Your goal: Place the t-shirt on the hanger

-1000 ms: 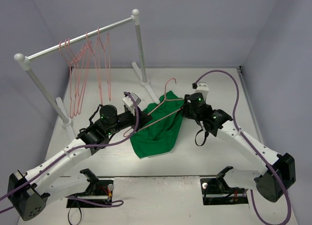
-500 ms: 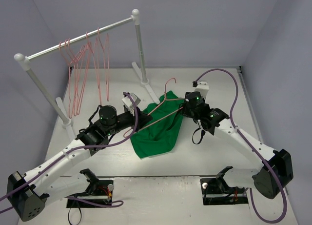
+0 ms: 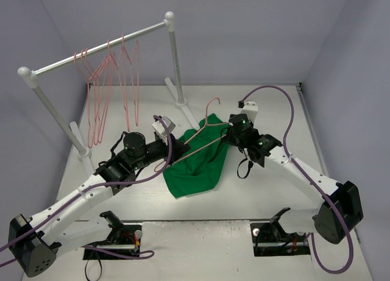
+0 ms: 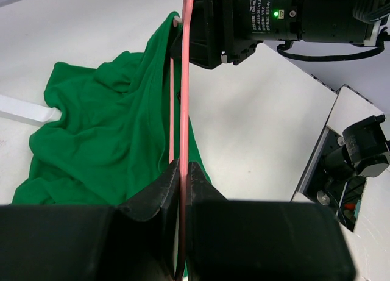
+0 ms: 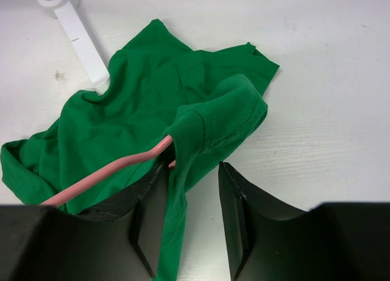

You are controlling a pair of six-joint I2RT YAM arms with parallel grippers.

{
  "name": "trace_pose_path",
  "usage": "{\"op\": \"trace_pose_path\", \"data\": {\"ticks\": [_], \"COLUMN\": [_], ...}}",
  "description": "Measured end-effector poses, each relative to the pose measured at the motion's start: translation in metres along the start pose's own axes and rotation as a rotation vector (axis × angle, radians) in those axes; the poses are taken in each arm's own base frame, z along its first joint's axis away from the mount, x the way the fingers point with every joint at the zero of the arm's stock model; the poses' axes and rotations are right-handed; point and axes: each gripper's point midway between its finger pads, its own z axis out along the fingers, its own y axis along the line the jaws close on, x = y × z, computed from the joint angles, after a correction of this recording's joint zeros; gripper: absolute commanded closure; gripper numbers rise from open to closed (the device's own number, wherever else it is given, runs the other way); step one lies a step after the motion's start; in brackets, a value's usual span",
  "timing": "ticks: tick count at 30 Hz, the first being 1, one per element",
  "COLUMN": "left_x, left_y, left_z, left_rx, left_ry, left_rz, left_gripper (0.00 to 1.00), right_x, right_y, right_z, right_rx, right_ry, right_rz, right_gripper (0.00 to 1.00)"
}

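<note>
Right wrist: t-shirt (image 5: 122, 104) hangs inside right end effector (image 5: 194, 169), perhaps touching.

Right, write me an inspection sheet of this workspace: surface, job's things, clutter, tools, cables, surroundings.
Surface: white table, no spills seen.
Job's things: green t-shirt lies crumpled on the table; pink hanger lies over it, one end inside a hemmed opening of the fabric.
Clutter: spare hangers hang on the white rack at the far left.
Tools: left tool shut on the hanger wire; right tool open, a fold of t-shirt between its fingers.
Cables: purple cables loop along both arms, clear of the fabric.
Surroundings: plain grey walls.
</note>
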Motion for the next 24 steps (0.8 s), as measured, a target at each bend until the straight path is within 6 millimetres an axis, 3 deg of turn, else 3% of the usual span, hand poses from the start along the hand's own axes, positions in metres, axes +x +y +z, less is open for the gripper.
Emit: {"op": "trace_pose_path", "data": {"ticks": [9, 14, 20, 24], "left_x": [0.004, 0.003, 0.002, 0.000], "left_y": [0.001, 0.001, 0.000, -0.001], "left_z": [0.000, 0.000, 0.000, 0.003], "left_rx": [-0.001, -0.001, 0.001, 0.007], "left_ry": [0.007, 0.004, 0.000, -0.012], "left_rz": [-0.002, -0.002, -0.004, -0.011], "left_gripper": [1.00, 1.00, 1.00, 1.00], "right_x": [0.000, -0.001, -0.004, -0.018], "right_y": [-0.005, -0.008, -0.006, 0.008], "right_z": [0.004, 0.005, 0.004, -0.003], "right_rx": [0.029, 0.041, 0.022, -0.030], "right_ry": [-0.007, -0.010, -0.008, -0.030], "right_rz": [-0.028, -0.051, -0.098, -0.146], "right_gripper": [0.82, 0.99, 1.00, 1.00]}}
